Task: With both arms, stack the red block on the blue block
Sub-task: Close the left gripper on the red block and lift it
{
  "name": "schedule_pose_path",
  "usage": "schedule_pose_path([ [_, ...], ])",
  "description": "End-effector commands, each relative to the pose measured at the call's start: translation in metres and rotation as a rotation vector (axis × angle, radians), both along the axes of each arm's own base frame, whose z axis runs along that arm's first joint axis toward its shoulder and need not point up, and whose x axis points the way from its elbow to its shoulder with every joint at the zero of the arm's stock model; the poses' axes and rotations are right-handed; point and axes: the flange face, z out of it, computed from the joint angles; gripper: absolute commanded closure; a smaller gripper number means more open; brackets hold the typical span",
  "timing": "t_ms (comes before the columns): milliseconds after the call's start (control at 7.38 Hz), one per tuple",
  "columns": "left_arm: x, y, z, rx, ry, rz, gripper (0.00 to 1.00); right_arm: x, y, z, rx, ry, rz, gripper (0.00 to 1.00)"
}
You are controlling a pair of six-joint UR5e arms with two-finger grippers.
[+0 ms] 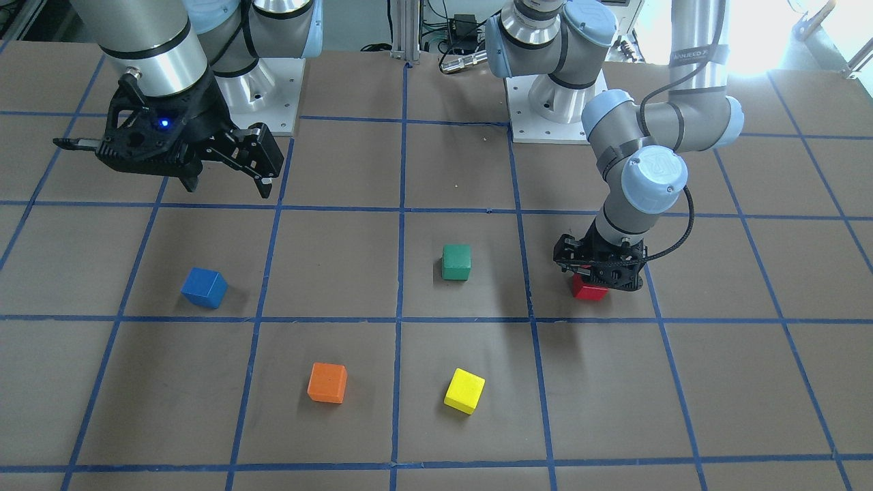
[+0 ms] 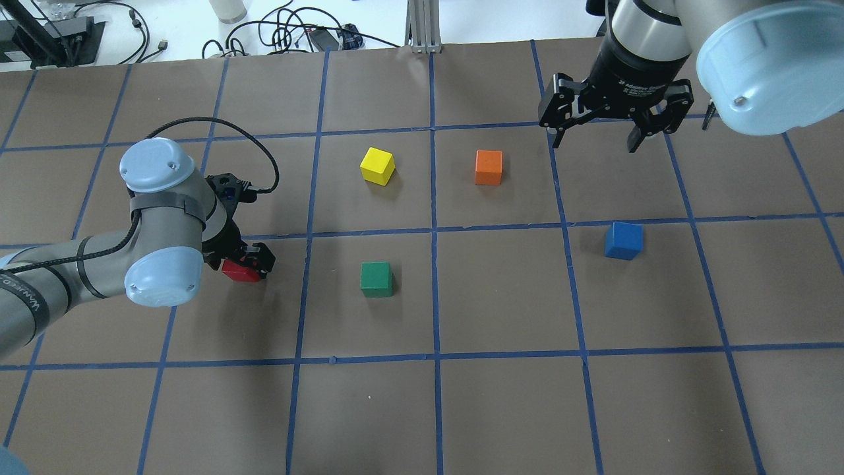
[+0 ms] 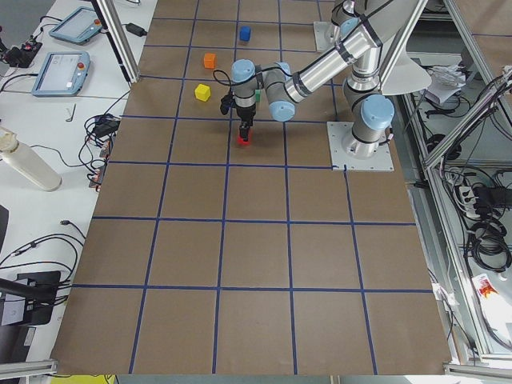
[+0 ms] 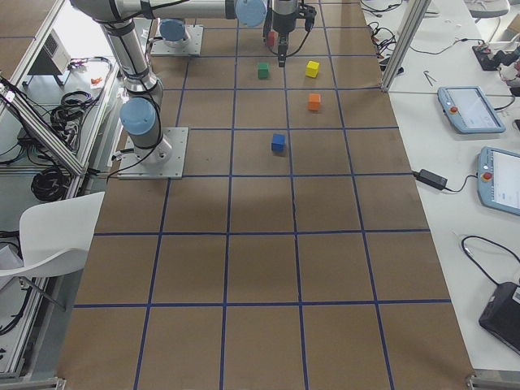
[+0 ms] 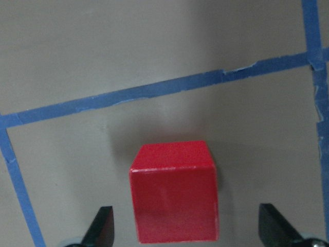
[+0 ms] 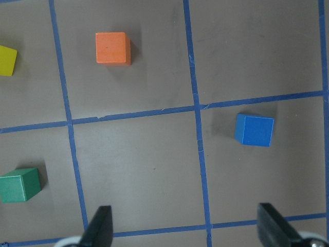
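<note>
Left gripper (image 5: pixel 187 229): fingers (image 5: pixel 103 229) spread wide, straddling red block (image 5: pixel 175 193) w/o contact. Block sits on table (image 5: pixel 154 62) directly betw. them, approx. square to them. Right gripper (image 2: pixel 597 142), likewise spread & empty, hangs nearer blue block (image 2: pixel 623 240), well apart from red.
</note>
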Motion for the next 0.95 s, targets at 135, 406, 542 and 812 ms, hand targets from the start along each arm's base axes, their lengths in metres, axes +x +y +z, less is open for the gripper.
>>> schedule_pose_path([
  [135, 0.01, -0.001, -0.005, 0.007, -0.094, -0.006, 1.0, -0.001, 0.0, 0.001, -0.002, 0.005, -0.002, 0.0],
  [406, 0.001, -0.021, 0.023, -0.026, -0.1, -0.027, 1.0, 0.0, 0.0, 0.001, -0.002, 0.005, 0.0, 0.0],
  [542, -0.018, -0.024, 0.041, -0.046, -0.085, -0.057, 1.0, -0.001, 0.001, 0.001, -0.002, 0.005, -0.002, 0.0],
  [812, -0.092, -0.042, 0.081, -0.106, -0.025, -0.055, 1.0, -0.001, 0.001, 0.002, -0.002, 0.006, -0.002, 0.0],
])
